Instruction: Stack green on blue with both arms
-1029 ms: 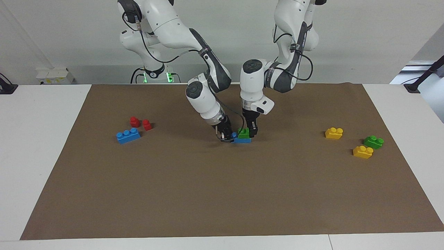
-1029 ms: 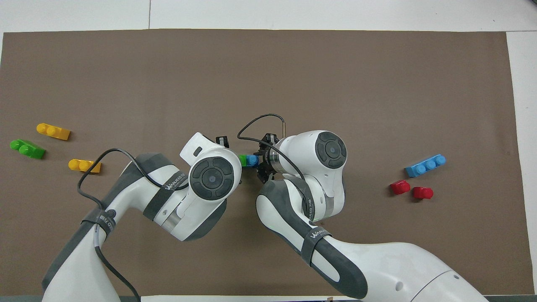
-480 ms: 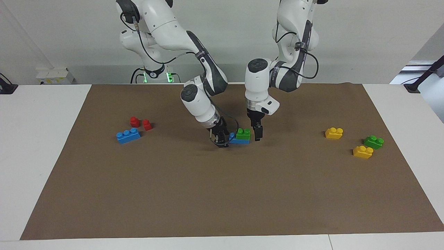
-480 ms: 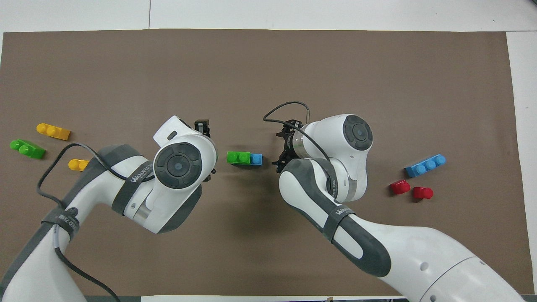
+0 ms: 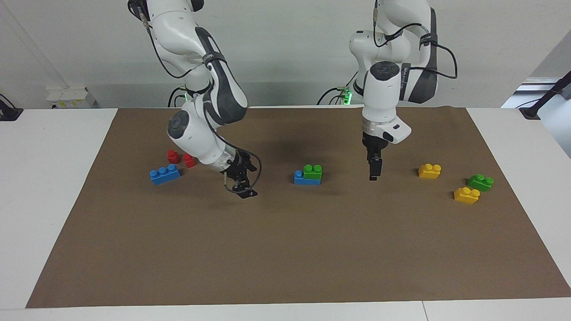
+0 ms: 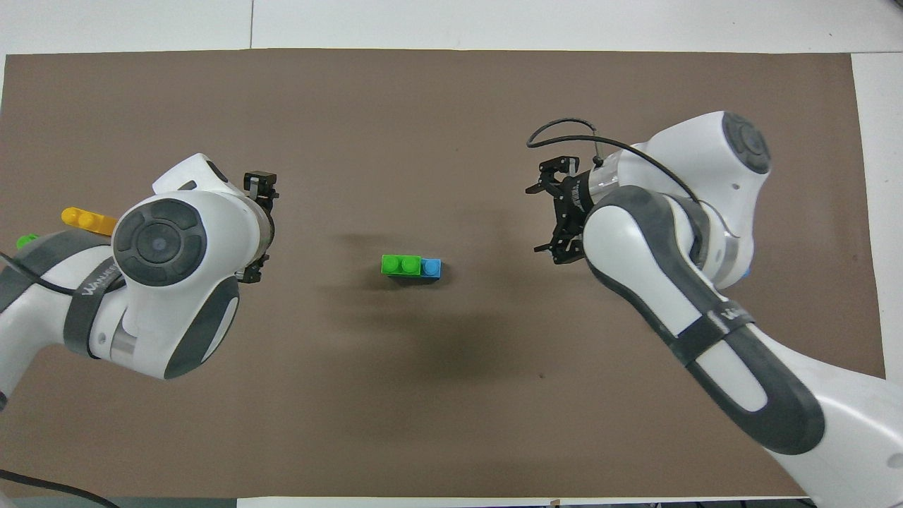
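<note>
Now green [image 5: 312,171] atop blue [image 5: 303,178], lengthwise aligned

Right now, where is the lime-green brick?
The lime-green brick sits on the blue brick mid-mat, covering its end toward the left arm, between both raised end effectors.

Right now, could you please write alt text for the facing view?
A green brick sits stacked on a blue brick mid-mat, with no gripper touching them. The left gripper and the right gripper hang above the mat on either side of the stack.
</note>
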{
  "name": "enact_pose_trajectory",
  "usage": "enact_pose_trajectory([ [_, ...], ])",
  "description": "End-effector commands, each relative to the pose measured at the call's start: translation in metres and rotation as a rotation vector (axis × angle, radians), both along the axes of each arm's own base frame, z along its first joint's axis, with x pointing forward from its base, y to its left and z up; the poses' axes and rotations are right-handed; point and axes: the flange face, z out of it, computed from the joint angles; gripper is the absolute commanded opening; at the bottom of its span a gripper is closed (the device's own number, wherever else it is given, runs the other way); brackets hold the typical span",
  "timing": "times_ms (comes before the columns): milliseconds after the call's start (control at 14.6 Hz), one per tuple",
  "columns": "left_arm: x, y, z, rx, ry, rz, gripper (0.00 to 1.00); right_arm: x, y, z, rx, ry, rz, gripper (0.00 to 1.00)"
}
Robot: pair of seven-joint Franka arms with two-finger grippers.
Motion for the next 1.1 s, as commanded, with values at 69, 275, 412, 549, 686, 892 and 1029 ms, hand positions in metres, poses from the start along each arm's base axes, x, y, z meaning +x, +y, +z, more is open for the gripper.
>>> enact_pose_trajectory([
  [69, 0.017, 0.053, 0.025, 0.076, 0.018, -0.18, 1.0, -0.018, -0.076, 0.044, -0.052, -0.132, 0.442, 1.0],
  [275, 0.021, 0.094, 0.044, 0.098, 0.055, -0.373, 1.0, -0.041, -0.112, 0.093, -0.152, -0.202, 0.821, 1.0],
  [412, 0.028, 0.122, 0.068, 0.091, 0.1, -0.524, 1.0, -0.055, -0.142, 0.121, -0.171, -0.249, 0.997, 1.0],
  [549, 0.03, 0.147, 0.093, 0.079, 0.145, -0.67, 1.0, -0.066, -0.171, 0.145, -0.193, -0.311, 1.172, 1.0],
  [686, 0.028, 0.16, 0.115, 0.071, 0.191, -0.8, 1.0, -0.076, -0.179, 0.17, -0.26, -0.317, 1.316, 1.0],
  [892, 0.02, 0.159, 0.144, 0.079, 0.265, -1.026, 1.0, -0.077, -0.176, 0.203, -0.261, -0.263, 1.355, 1.0],
  [1029, 0.013, 0.155, 0.163, 0.036, 0.291, -1.15, 1.0, -0.068, -0.182, 0.218, -0.257, -0.257, 1.351, 1.0],
])
